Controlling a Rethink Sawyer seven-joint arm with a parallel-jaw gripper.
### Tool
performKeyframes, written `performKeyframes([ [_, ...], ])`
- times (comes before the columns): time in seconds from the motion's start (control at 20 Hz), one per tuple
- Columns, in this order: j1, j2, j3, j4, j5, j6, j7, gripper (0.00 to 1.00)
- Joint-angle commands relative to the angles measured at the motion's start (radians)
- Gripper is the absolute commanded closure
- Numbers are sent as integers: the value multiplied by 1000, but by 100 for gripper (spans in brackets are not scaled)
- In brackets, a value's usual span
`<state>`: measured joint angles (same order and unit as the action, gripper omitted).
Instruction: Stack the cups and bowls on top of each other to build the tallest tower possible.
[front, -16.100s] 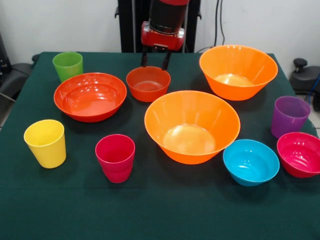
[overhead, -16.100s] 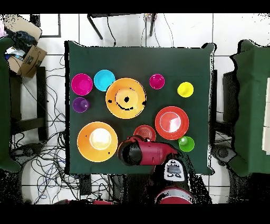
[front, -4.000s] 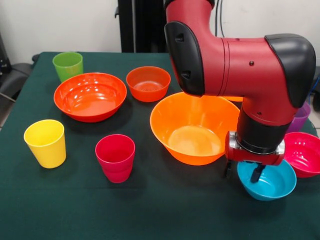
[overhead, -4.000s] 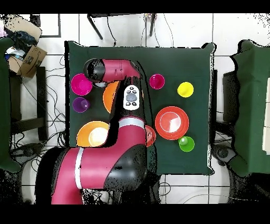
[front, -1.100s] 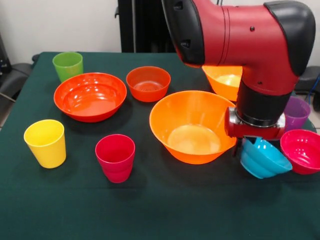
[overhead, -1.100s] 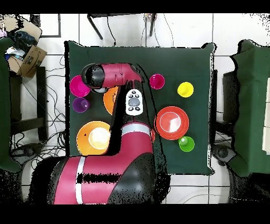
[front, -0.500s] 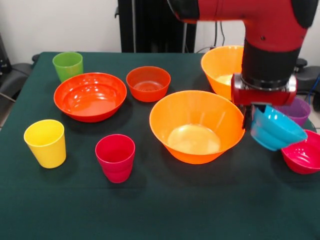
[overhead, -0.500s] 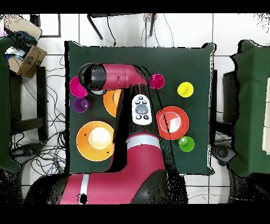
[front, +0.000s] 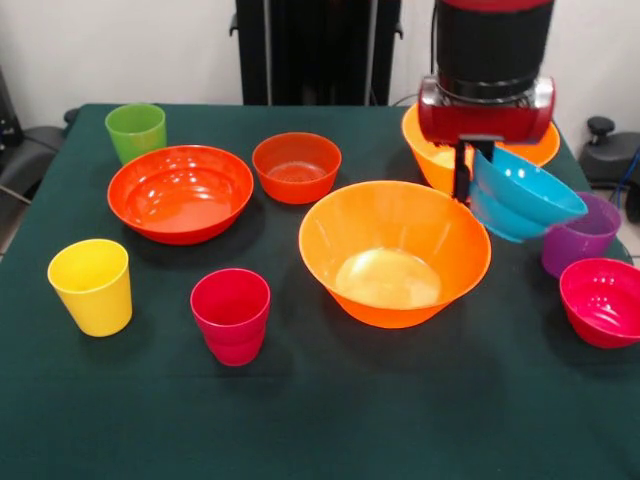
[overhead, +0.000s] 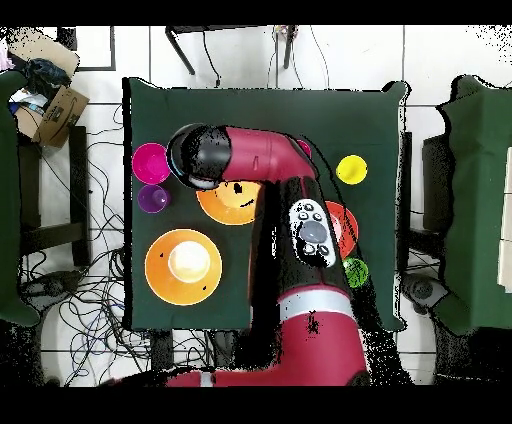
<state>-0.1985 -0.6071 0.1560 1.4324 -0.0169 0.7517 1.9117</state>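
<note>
My gripper (front: 471, 183) is shut on the rim of the small blue bowl (front: 525, 197) and holds it tilted in the air, above the right rim of the near large orange bowl (front: 395, 250). The second large orange bowl (front: 428, 142) stands behind, partly hidden by the gripper. The purple cup (front: 585, 235) and the magenta bowl (front: 600, 300) stand at the right. The wide red-orange bowl (front: 180, 192), the small red-orange bowl (front: 296, 167), and the green (front: 136, 131), yellow (front: 92, 285) and crimson-pink (front: 231, 315) cups stand at the left. No tower stands.
In the overhead view the arm (overhead: 270, 160) covers the blue bowl and the gripper. The magenta bowl (overhead: 150, 162), purple cup (overhead: 152, 198) and one large orange bowl (overhead: 183, 266) show left of it, the yellow cup (overhead: 351, 169) and green cup (overhead: 354, 272) right of it.
The gripper took hold of the blue bowl on the table and lifted it. In the last half second it rose higher and moved towards the robot's side, above the near orange bowl's rim.
</note>
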Motion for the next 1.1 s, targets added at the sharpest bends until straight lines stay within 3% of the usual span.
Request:
performKeyframes([
  [0.05,-51,-67,97,184,-66,12,-151,100],
  [0.3,-66,-48,57,218,-152,-45,-154,100],
  [0.55,-51,-32,19,235,-227,-95,-90,100],
  [1.1,-47,31,15,239,-308,-244,3,100],
])
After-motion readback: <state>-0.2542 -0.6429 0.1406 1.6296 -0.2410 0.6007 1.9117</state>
